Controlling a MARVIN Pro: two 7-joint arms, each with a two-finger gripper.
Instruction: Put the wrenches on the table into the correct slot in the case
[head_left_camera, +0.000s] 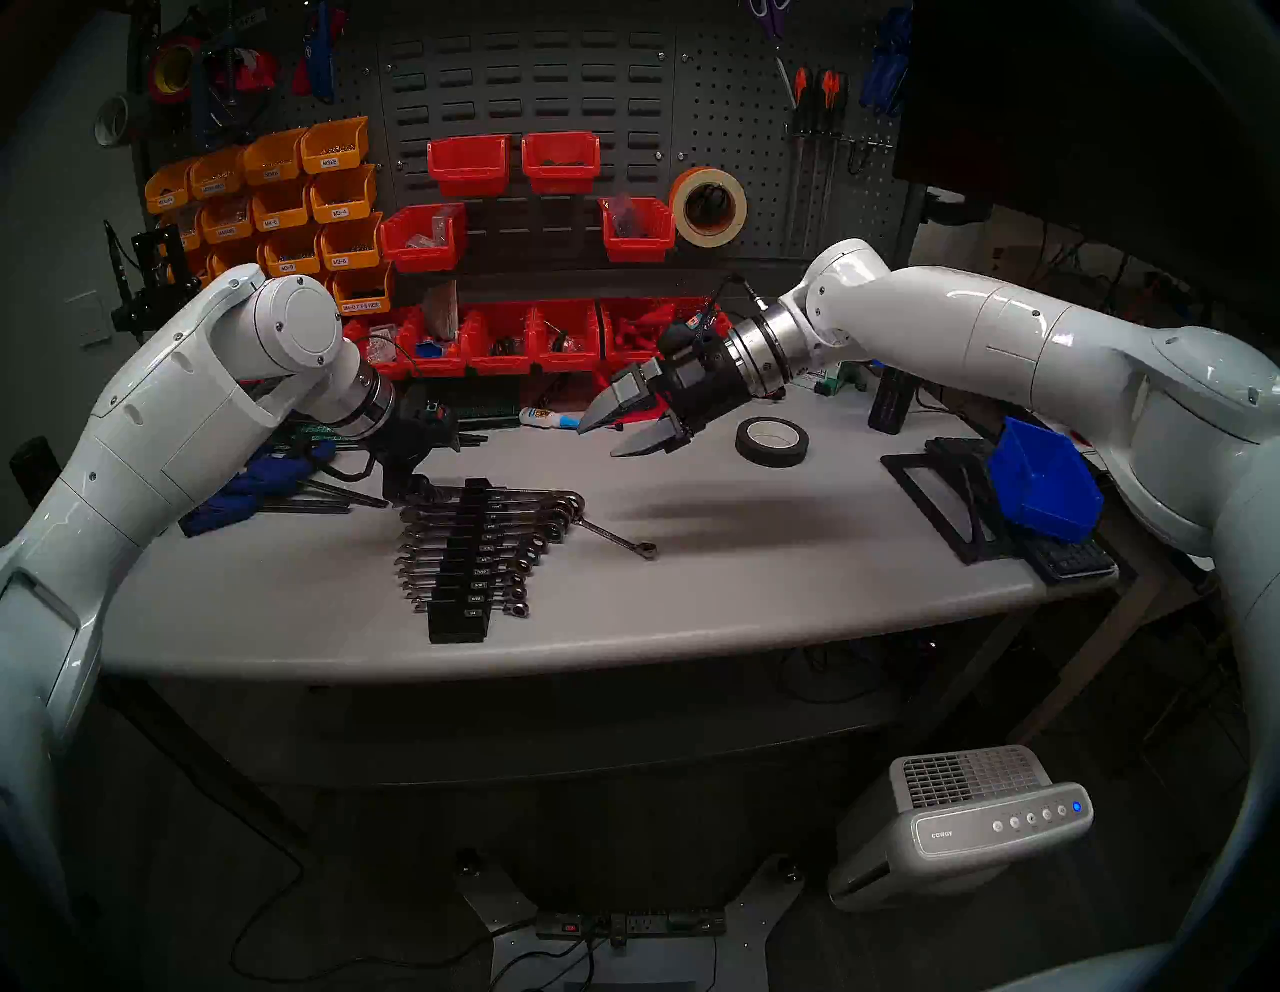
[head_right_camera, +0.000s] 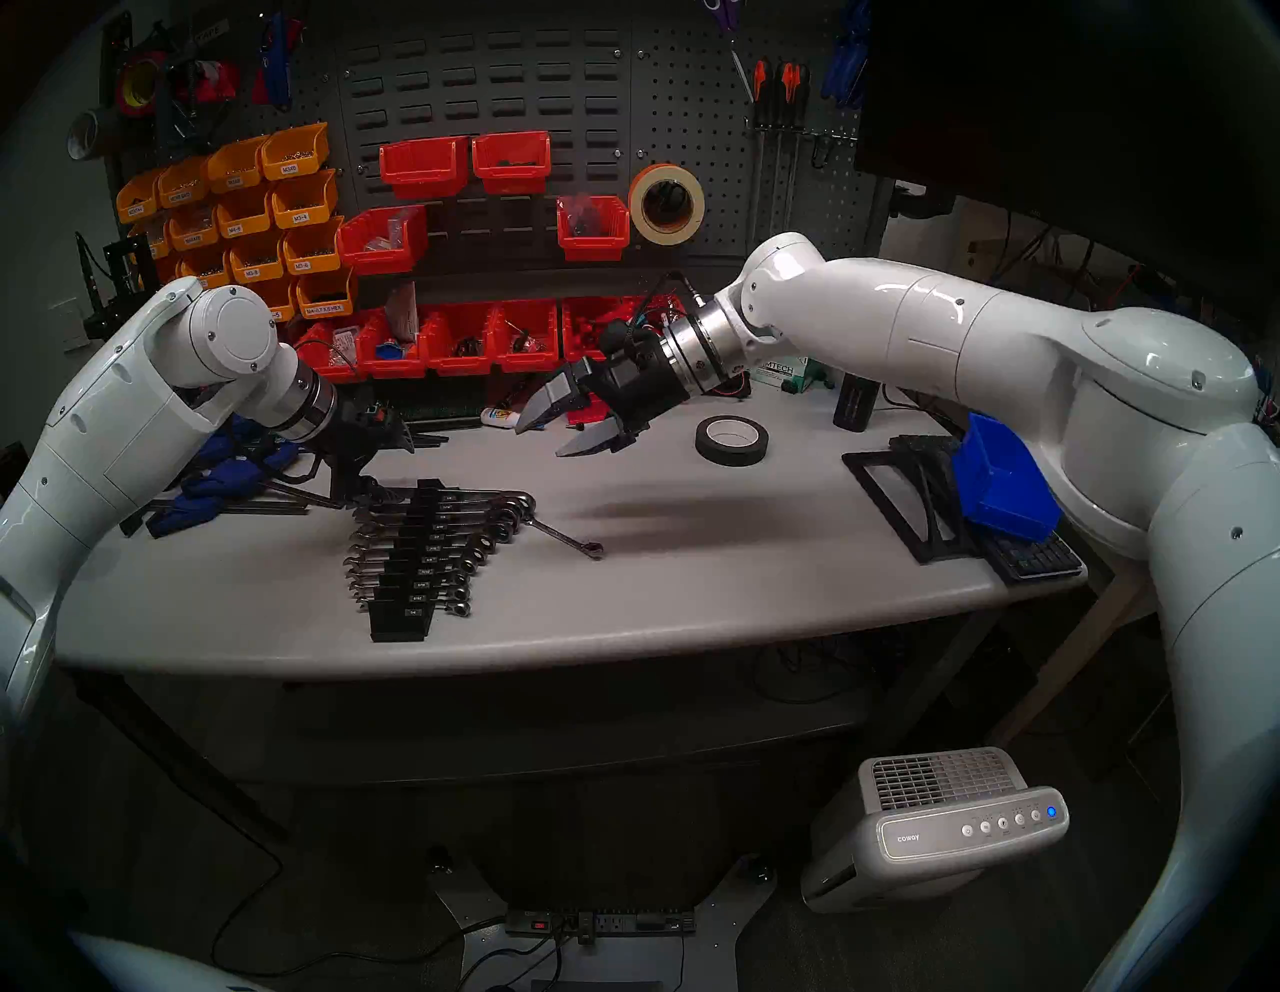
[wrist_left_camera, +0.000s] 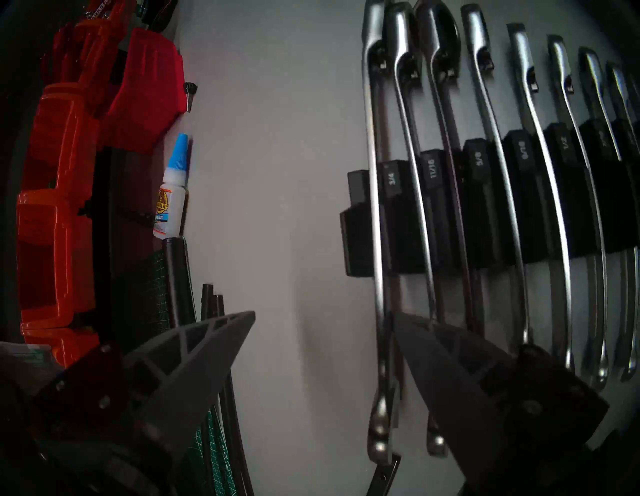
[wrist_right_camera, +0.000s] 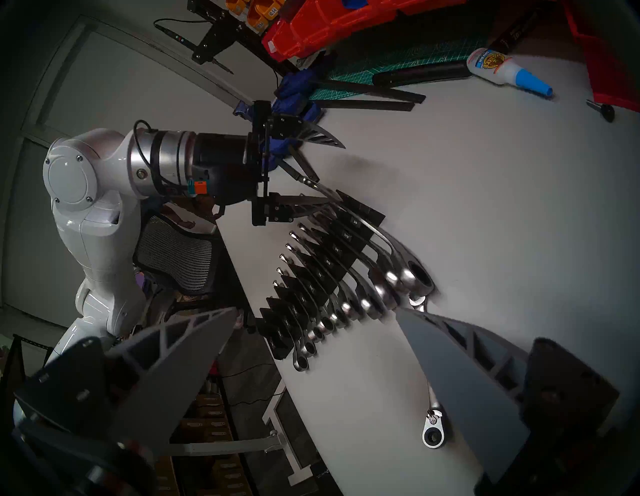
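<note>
The black case (head_left_camera: 454, 627) lies on the grey table (head_left_camera: 762, 589), filled with chrome wrenches. The long thick wrench (wrist_left_camera: 375, 207) rests in the far end slot marked 3/4. My left gripper (wrist_left_camera: 325, 315) is open at that wrench's open end. One finger (wrist_left_camera: 446, 374) lies just beside the shaft and the other stands well clear. The short thin wrench (head_left_camera: 616, 539) lies loose on the table, right of the case, ring end toward me; it also shows as the small wrench (wrist_right_camera: 433, 426) in the right wrist view. My right gripper (head_left_camera: 609, 436) hovers open and empty above the table behind it.
A black tape roll (head_left_camera: 771, 441) and a glue bottle (head_left_camera: 550, 418) lie behind the right gripper. Blue-handled tools (head_left_camera: 263, 485) sit left of the case. Red bins (head_left_camera: 526, 339) line the back. A blue bin (head_left_camera: 1042, 485) and black stand occupy the right end.
</note>
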